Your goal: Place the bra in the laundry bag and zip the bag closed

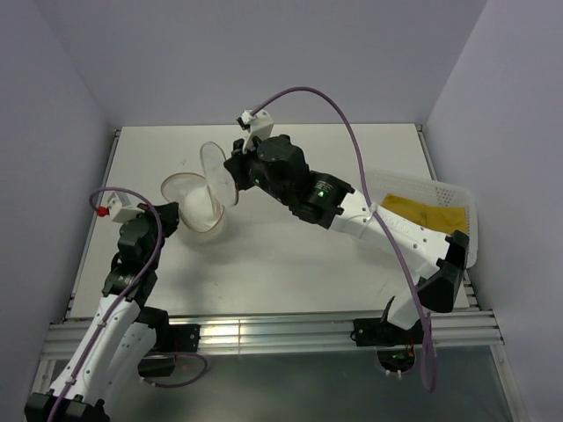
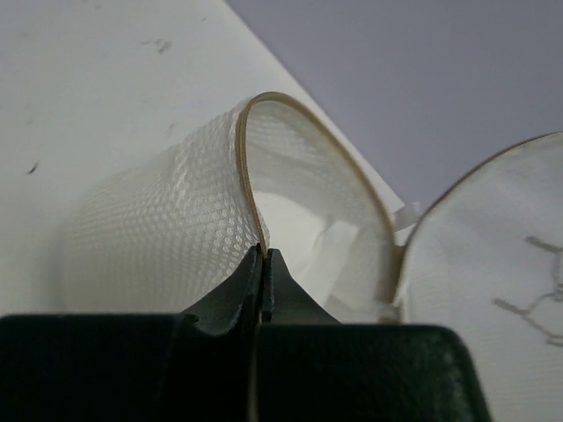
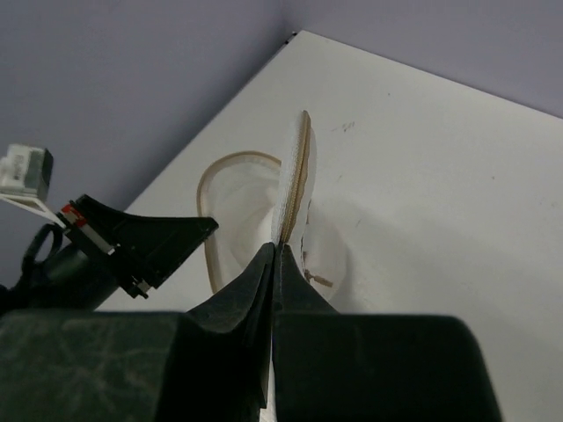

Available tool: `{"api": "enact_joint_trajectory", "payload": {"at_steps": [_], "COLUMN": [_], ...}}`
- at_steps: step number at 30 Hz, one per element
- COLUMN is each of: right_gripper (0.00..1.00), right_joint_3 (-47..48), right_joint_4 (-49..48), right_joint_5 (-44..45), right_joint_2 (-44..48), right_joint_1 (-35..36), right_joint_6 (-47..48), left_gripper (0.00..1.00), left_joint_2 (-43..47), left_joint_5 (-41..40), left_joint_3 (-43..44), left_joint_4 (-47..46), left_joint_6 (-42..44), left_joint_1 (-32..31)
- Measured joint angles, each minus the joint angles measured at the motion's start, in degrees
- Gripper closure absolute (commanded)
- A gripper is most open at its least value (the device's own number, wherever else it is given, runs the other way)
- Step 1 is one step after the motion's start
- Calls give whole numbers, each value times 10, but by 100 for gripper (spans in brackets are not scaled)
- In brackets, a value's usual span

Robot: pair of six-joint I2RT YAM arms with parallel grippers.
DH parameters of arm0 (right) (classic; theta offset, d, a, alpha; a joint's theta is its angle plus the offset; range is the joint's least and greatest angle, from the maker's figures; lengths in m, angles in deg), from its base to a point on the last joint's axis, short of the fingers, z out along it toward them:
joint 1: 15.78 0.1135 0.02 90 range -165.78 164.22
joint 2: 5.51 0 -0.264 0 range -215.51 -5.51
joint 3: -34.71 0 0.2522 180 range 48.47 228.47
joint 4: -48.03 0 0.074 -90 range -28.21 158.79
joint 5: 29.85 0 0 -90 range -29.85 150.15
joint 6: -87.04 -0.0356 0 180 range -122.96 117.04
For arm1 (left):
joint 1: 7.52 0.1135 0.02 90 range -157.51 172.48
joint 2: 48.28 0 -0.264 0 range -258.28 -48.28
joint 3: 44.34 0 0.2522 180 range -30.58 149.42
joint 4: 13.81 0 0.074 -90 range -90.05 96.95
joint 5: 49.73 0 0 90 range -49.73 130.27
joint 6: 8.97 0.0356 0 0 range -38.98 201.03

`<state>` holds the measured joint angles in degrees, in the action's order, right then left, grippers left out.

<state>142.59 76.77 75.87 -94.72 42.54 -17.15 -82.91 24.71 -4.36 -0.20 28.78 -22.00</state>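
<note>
The table point(image 1: 290, 255) lies bare along its near edge and beyond the arms. Left of centre, the left gripper point(image 2: 264, 253) is pinched on the rim of the laundry bag point(image 1: 195, 211), whose mouth gapes. The right gripper point(image 3: 276, 251) pinches the bag's round flap point(image 1: 214, 167) upright. A yellow cloth lies in a white basket point(image 1: 413, 182) at the right edge.

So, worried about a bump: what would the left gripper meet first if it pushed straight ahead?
The mesh laundry bag itself. The left gripper is shut on its rim, so it would push into the bag's open mouth. The round flap looks off to one side, though depth is unclear.
</note>
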Motion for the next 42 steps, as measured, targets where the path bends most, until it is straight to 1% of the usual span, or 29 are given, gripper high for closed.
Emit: {"api": "enact_joint_trajectory", "payload": {"at_steps": [1, 2, 4, 5, 7, 8, 11, 14, 17, 21, 26, 29, 30, 31, 32, 33, 36, 38, 42], "right_gripper": [100, 100, 100, 100, 100, 100, 100, 100, 100, 100, 87, 77, 65, 56, 42, 38, 37, 38, 43], "right_joint_3": [0, 0, -1, -4, -13, -19, -31, -46, -58, -65, -65, -65, -65, -65, -65, -66, -79, -99, -179], "right_joint_4": [-4, -9, -21, -29, -41, -47, -51, -50, -49, -50, -50, -45, -42, -36, -30, -23, -7, 0, 5], "right_joint_5": [-9, -19, -35, -44, -60, -73, -96, -104, -103, -93, -83, -66, -56, -46, -37, -29, -14, -5, 14], "right_joint_2": [-3, -7, -20, -28, -46, -59, -94, -115, -115, -107, -91, -83, -83, -82, -82, -82, -68, -43, 66], "right_joint_1": [-4, -8, -17, -22, -33, -42, -68, -103, -129, -136, -139, -155, -162, -170, -176, -182, -193, -195, -215], "right_joint_6": [-2, -4, -10, -14, -22, -30, -50, -66, -76, -79, -79, -78, -78, -77, -76, -75, -67, -65, -65], "left_gripper": [92, 83, 73, 61, 49, 42, 36, 35, 35, 35, 34, 33, 32, 32, 31, 31, 31, 31, 30], "left_joint_2": [4, 11, 27, 38, 58, 68, 89, 99, 102, 107, 104, 104, 104, 104, 105, 106, 110, 112, 113], "left_joint_5": [8, 17, 28, 32, 37, 39, 49, 67, 87, 128, 172, 187, 189, 191, 192, 194, 207, 223, 277], "left_joint_3": [-14, -31, -58, -68, -82, -86, -87, -80, -56, -30, -26, -26, -26, -26, -26, -26, -26, -24, 9], "left_joint_4": [0, 2, 15, 23, 44, 53, 69, 87, 101, 104, 114, 121, 122, 123, 124, 126, 133, 137, 158], "left_joint_6": [-5, -9, -15, -17, -21, -23, -24, -17, -8, 2, 9, 16, 19, 21, 23, 26, 32, 36, 61], "left_joint_1": [17, 30, 45, 52, 62, 68, 80, 81, 81, 81, 81, 81, 81, 82, 81, 81, 81, 82, 82]}}
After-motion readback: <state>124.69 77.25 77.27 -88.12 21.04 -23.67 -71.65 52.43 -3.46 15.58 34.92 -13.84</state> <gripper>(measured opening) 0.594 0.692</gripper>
